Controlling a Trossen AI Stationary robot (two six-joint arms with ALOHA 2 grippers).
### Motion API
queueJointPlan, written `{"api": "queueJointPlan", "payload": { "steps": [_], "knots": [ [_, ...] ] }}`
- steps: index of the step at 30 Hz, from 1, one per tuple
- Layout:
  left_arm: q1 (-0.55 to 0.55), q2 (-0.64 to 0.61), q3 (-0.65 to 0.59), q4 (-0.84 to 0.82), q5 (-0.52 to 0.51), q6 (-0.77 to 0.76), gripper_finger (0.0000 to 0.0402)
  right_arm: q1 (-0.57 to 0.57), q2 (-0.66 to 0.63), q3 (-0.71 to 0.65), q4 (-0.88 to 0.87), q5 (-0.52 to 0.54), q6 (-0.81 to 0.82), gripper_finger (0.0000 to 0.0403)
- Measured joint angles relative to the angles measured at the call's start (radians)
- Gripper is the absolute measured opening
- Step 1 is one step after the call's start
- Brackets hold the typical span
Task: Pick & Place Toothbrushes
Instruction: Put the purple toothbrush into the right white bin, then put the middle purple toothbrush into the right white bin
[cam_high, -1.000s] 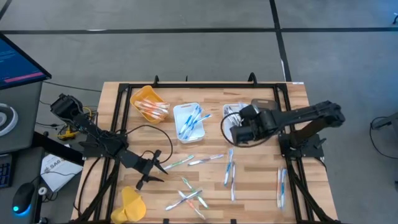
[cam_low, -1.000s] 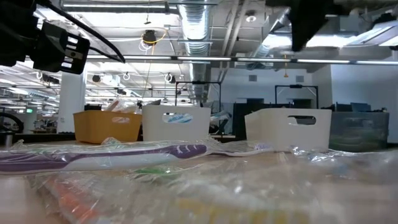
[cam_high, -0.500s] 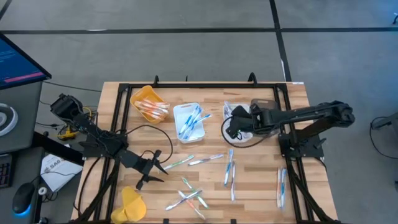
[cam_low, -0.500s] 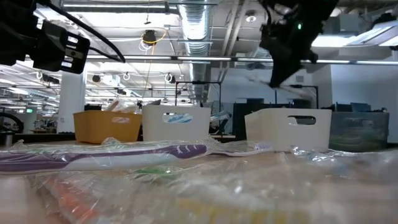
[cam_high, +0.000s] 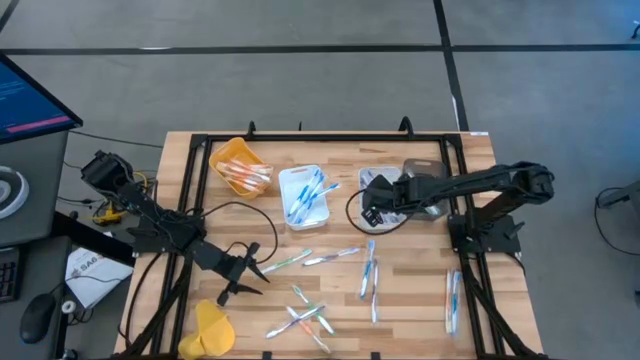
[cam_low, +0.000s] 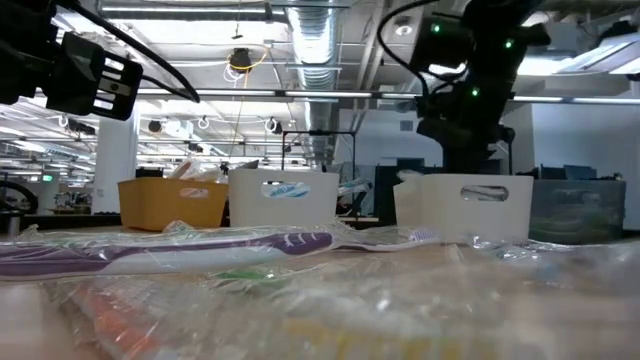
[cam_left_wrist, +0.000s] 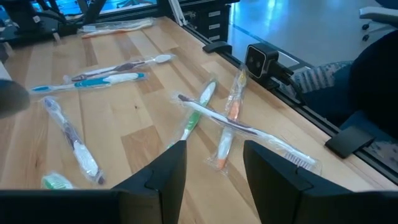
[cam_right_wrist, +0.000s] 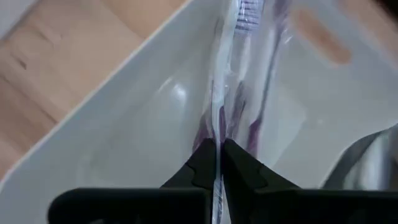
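High view, yellow tray (cam_high: 238, 165) holding orange toothbrushes (cam_high: 248, 176), right gripper (cam_right_wrist: 219, 163) pinching purple wrapped toothbrush (cam_right_wrist: 239, 37) inside white tray (cam_right_wrist: 124, 130).

Looks like a big open workshop: grey floor (cam_high: 300, 90) with dark seams, a wooden tabletop (cam_high: 420, 290) edged by a black frame, a lit monitor (cam_high: 30, 100) off to one side. Exposed silver ductwork (cam_low: 320, 40) and bright ceiling strip lights (cam_low: 180, 12) run overhead.

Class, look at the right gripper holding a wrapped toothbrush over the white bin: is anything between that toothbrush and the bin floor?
Yes, other wrapped purple toothbrushes. The right gripper is shut on the wrapped purple toothbrush, which hangs inside the white bin.
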Motion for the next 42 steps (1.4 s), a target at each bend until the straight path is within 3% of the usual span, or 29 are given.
{"api": "queueJointPlan", "payload": {
  "steps": [12, 20, 29, 35, 42],
  "knots": [
    [0.0, 0.0, 0.0, 0.0, 0.0, 0.0, 0.0154, -0.014, 0.081, 0.015, -0.013, -0.037, 0.03, 0.0068],
    [0.0, 0.0, 0.0, 0.0, 0.0, 0.001, 0.0154, -0.004, 0.073, 0.116, -0.176, -0.036, 0.073, 0.0125],
    [0.006, 0.0, 0.0, -0.001, -0.001, 0.002, 0.0154, 0.049, 0.073, 0.288, -0.381, -0.072, 0.106, 0.0093],
    [0.006, 0.0, 0.0, -0.001, -0.001, 0.002, 0.0154, 0.137, 0.073, 0.37, -0.407, -0.219, 0.155, 0.008],
    [0.006, 0.0, 0.0, -0.002, -0.001, 0.002, 0.0154, 0.268, 0.073, 0.378, -0.406, -0.399, 0.373, 0.0082]
  ]
}}
